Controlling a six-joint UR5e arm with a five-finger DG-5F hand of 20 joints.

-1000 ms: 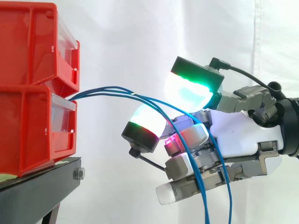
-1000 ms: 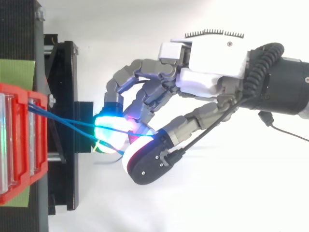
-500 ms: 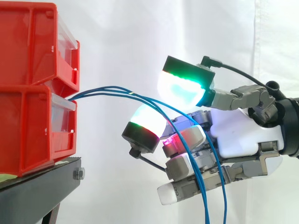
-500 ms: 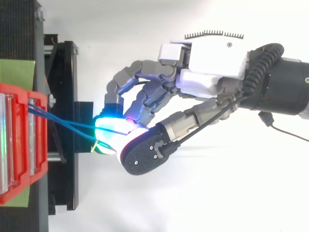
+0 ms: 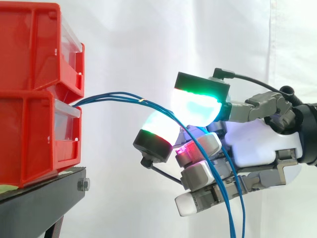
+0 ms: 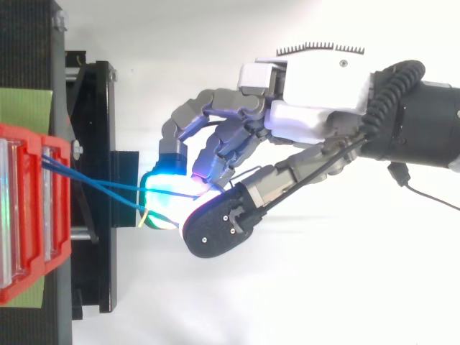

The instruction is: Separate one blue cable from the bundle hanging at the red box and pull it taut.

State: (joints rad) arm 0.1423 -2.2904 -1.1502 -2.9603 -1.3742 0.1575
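A: What sits at nine o'clock in the side view?

B: Two red bins [image 5: 29, 99], stacked on the black stand [image 5: 44, 198], with the white curtain [image 5: 148, 39] behind.

A: And the blue cables?

B: The blue cables [image 5: 119, 95] leave the lower bin's front and arch toward three o'clock. Then they drop toward five o'clock, slack and close together, past the bottom edge.

A: The hand?

B: The hand [image 5: 252, 144] comes in from three o'clock, fingers curled. Its thumb pad [image 5: 195, 106], glowing green and cyan, bears on a finger pad [image 5: 157, 130], pinching the cables between them.
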